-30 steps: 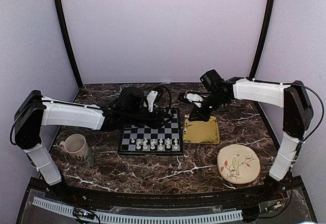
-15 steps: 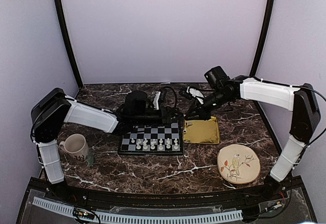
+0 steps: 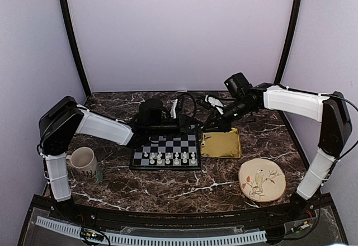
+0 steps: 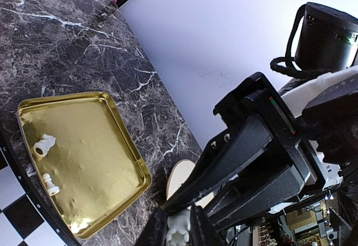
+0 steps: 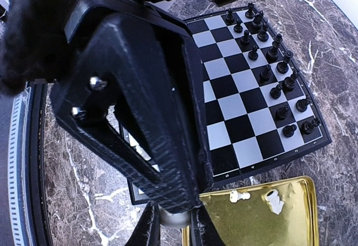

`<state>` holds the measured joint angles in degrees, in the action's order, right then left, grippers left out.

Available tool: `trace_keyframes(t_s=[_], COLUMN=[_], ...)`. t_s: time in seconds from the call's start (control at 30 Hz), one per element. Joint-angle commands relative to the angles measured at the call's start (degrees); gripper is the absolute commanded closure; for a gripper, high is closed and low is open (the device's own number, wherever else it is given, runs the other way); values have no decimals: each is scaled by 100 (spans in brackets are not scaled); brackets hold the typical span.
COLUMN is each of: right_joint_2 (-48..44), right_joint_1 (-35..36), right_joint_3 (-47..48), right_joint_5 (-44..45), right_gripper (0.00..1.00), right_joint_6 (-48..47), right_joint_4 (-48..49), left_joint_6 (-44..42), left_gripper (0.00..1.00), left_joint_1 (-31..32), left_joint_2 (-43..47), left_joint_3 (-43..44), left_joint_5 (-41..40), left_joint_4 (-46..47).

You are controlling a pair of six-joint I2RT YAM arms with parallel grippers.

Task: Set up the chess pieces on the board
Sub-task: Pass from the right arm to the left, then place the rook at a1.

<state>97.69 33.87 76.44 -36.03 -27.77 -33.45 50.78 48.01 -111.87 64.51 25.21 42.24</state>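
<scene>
The board [image 3: 166, 144] lies mid-table with a row of white chess pieces [image 3: 168, 157] along its near side; black chessmen [image 5: 268, 72] stand on its far side. My left gripper [image 3: 193, 126] and right gripper [image 3: 210, 126] meet just behind the board's back right corner. In the left wrist view my left gripper [image 4: 179, 230] is closing on a white piece [image 4: 179, 226]. In the right wrist view my right gripper [image 5: 175, 223] is shut on the same piece's round base [image 5: 176, 218]. Two white pieces [image 4: 45, 145] lie in the gold tray [image 4: 120, 140].
The gold tray [image 3: 222, 152] sits right of the board. A bird-painted plate [image 3: 262, 180] lies at the front right. A mug [image 3: 84, 159] stands left of the board. Cables hang from the arms.
The left arm has drawn its elbow in, and the right arm has moved its elbow out. Both grippers have come together behind the board's back right corner and hardly moved in the last half second.
</scene>
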Motion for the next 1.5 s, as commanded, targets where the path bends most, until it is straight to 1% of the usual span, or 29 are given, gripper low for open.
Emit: trace_keyframes(t_s=[0.0, 0.07, 0.1, 0.2, 0.27, 0.33, 0.5, 0.67, 0.73, 0.77, 0.83, 0.93, 1.07, 1.17, 1.33, 1.47], right_joint_2=[-57, -51, -64, -172, -330, -526, -796, -736, -703, -687, -678, -674, -673, -673, -506, -505], right_joint_1=[56, 57, 56, 44, 16, -40, -351, -462, -475, -467, -473, -471, -472, -469, -472, -476], right_joint_3=[-40, -42, -38, -106, -257, -463, -889, -972, -995, -1002, -1000, -1000, -1000, -1000, -1000, -1000], right_joint_5=[-116, -110, -109, -86, -104, -132, -197, 2, 69, 74, 66, 93, 118, 138, 106, 81], right_gripper=[91, 91, 88, 75, 69, 66, 64, 63, 63, 63, 63, 63, 63, 63, 63, 63], right_joint_6=[-2, -16, -21, -45, -92, -106, -14, 27, 0, -3, -21, -40, -70, -95, -107, -123], right_joint_4=[54, 37, 21, -12, 30, 174, 520, 683, 713, 717, 728, 718, 711, 700, 670, 656], left_joint_6=[76, 87, 85, -71, -435, -1141, -2522, -3178, -3233, -3218, -3119, -2896, -2539, -2235, -2035, -2041], left_gripper=[86, 90, 91, 94, 95, 96, 96, 95, 95, 95, 95, 96, 96, 95, 95, 96], left_joint_1=[-10, -19, -24, -58, -80, -81, -72, -23, 20, 44, 74, 94, 95, 95, 95, 95], left_joint_2=[-7, -25, -27, 64, 272, 569, 1544, 2336, 2627, 2708, 3045, 3472, 3818, 3796, 3483, 3252], left_joint_3=[132, 132, 132, 129, 88, 59, -210, -657, -823, -922, -1153, -1446, -1744, -1863, -1977, -2005], left_joint_5=[188, 228, 263, 373, 330, 190, -781, -2266, -2867, -3138, -3532, -3911, -4083, -4145, -4234, -4206], left_joint_4=[331, 382, 408, 340, 2, -742, -2427, -3924, -4582, -4751, -5145, -5611, -6092, -6355, -6362, -6168])
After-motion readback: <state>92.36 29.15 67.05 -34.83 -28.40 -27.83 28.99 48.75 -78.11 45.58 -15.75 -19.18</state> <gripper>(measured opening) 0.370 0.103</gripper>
